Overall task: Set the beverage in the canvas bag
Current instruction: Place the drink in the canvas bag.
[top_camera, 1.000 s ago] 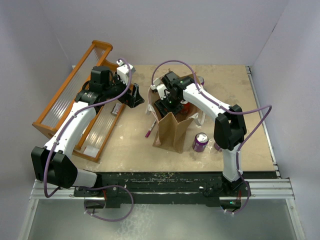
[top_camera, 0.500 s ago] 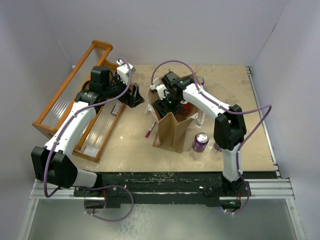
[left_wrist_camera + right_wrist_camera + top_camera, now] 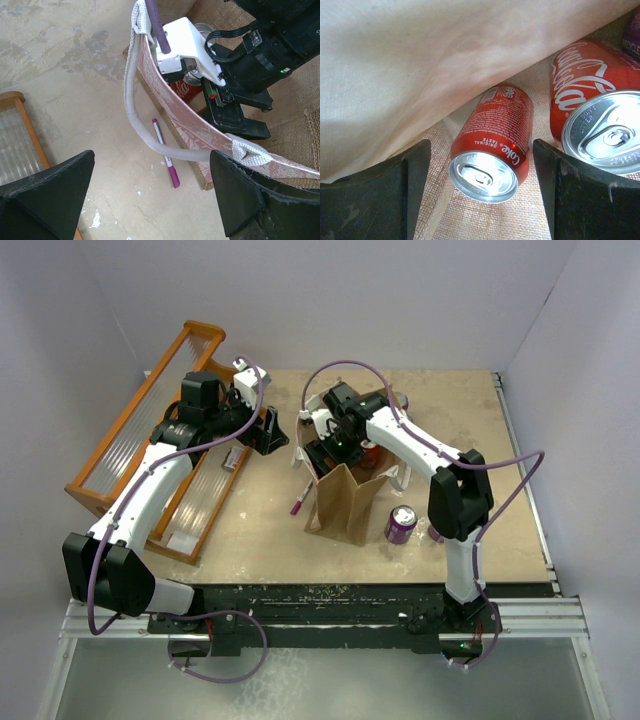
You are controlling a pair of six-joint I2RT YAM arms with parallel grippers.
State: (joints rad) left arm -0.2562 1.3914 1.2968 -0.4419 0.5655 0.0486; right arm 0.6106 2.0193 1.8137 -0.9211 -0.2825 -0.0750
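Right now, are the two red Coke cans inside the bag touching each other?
Apart. The right wrist view shows a strip of floor of the canvas bag between the farther Coke can and the nearer Coke can.

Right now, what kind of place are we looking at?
Probably a lab test cell: plain white walls box in the table, the left arm and right arm are bolted to a rail at its near edge, and the goods are props: bag, can, rack.
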